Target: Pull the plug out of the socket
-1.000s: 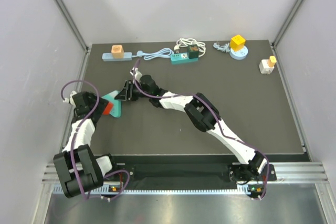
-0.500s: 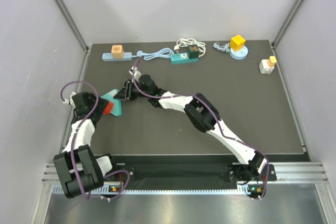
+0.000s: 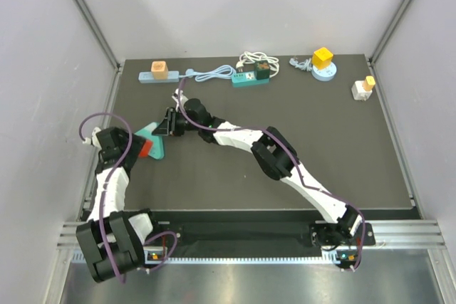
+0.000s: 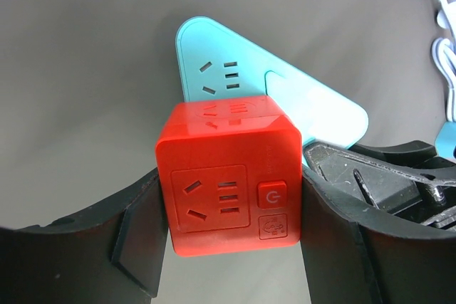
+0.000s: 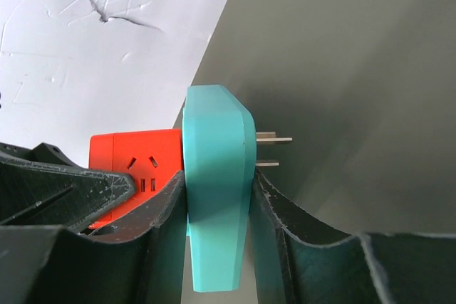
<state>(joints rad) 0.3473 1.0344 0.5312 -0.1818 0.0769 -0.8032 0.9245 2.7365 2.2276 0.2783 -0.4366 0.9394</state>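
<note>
Between right fingers (image 5: 313, 247), teal socket (image 5: 217, 197) (left fingers (image 4: 92, 261): red plug (image 4: 228, 176)).

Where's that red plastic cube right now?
In the top view, the red plastic socket cube is far left, held by the left gripper, against the teal triangular adapter.

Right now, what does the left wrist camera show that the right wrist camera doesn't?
Only the left wrist view shows the red plug from the front, with its slots and power button, gripped by the left hand, plus the slotted face of the teal socket. Only the right wrist view shows that socket edge-on in the right hand, with three metal prongs sticking out of its far side. Both show the red plug seated against the teal socket.
</note>
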